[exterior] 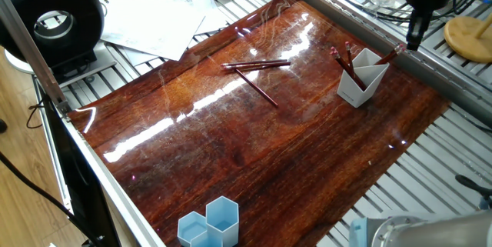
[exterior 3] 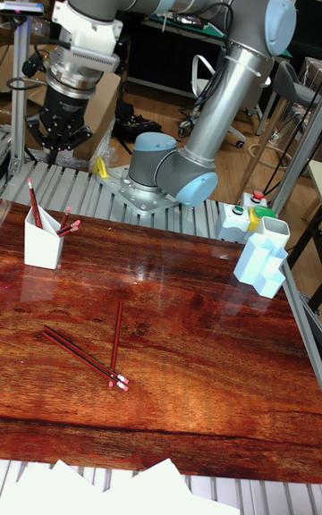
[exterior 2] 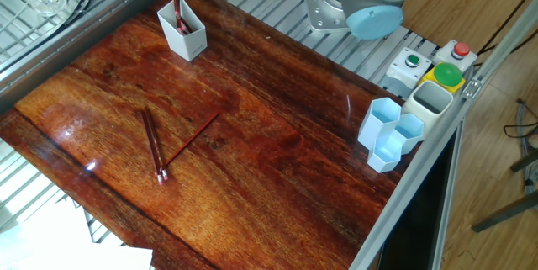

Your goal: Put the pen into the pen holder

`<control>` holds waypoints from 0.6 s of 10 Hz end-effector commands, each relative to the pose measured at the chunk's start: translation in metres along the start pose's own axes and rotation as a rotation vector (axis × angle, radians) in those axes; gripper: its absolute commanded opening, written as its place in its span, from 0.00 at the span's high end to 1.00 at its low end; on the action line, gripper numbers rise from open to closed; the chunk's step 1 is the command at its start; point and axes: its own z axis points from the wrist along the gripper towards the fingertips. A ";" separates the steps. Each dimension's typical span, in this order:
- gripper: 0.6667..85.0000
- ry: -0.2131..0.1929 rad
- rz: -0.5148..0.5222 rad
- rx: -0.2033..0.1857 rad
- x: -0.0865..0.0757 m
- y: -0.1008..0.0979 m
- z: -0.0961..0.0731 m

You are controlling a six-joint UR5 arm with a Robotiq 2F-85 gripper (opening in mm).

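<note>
The white pen holder (exterior: pixel 361 82) (exterior 2: pixel 184 36) (exterior 3: pixel 42 247) stands near the far edge of the wooden tabletop (exterior: pixel 254 147). Red pens stand in it, and one pen (exterior: pixel 390 55) leans out over its rim. Three more pens (exterior: pixel 257 65) (exterior 2: pixel 152 141) (exterior 3: pixel 86 357) lie loose on the wood, two side by side and one crossing them. My gripper (exterior: pixel 413 42) (exterior 3: pixel 64 148) hangs above and behind the holder, clear of it. Its fingers are closed with nothing between them. It is out of the other fixed view.
Light blue hexagonal cups (exterior: pixel 209 227) (exterior 2: pixel 390 135) (exterior 3: pixel 262 268) sit at the table's opposite edge. The arm's base (exterior 2: pixel 357 5) (exterior 3: pixel 165 177) and a button box (exterior 2: pixel 430 70) stand nearby. Papers (exterior: pixel 157 20) and a black round device (exterior: pixel 52 18) lie past the wood. A metal rail (exterior: pixel 438 78) runs behind the holder.
</note>
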 end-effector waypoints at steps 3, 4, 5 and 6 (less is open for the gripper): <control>1.00 -0.006 0.021 -0.025 -0.046 0.030 -0.010; 1.00 0.006 0.041 -0.018 -0.073 0.046 -0.020; 1.00 0.029 0.052 -0.011 -0.092 0.054 -0.029; 1.00 0.054 0.059 -0.010 -0.108 0.063 -0.039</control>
